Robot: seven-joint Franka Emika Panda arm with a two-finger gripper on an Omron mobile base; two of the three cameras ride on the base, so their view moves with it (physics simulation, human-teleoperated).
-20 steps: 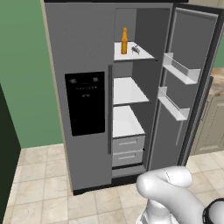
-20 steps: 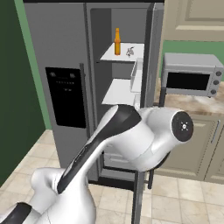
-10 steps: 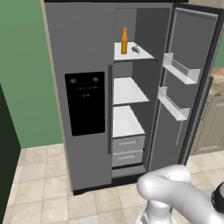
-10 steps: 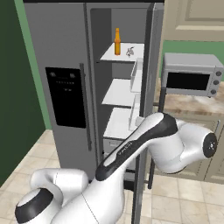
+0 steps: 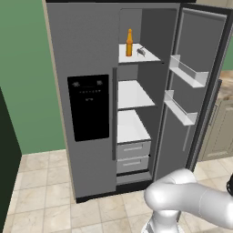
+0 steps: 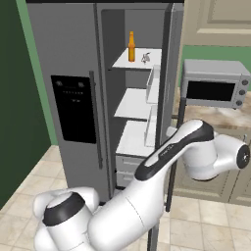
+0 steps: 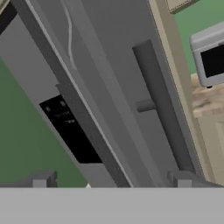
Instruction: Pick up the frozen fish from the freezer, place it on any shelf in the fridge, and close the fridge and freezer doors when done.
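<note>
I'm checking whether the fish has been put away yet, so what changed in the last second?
Only the arm moved: it swung out to the robot's right, toward the outer face of the open fridge door. Nothing was grasped or released. The fish and the orange bottle stayed on the top shelf, the fridge door stayed open, and the door with the dispenser panel stayed shut.

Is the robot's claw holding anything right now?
No. In the hand view the gripper is open with nothing between its fingertips; the frozen fish lies on the top shelf.
</note>
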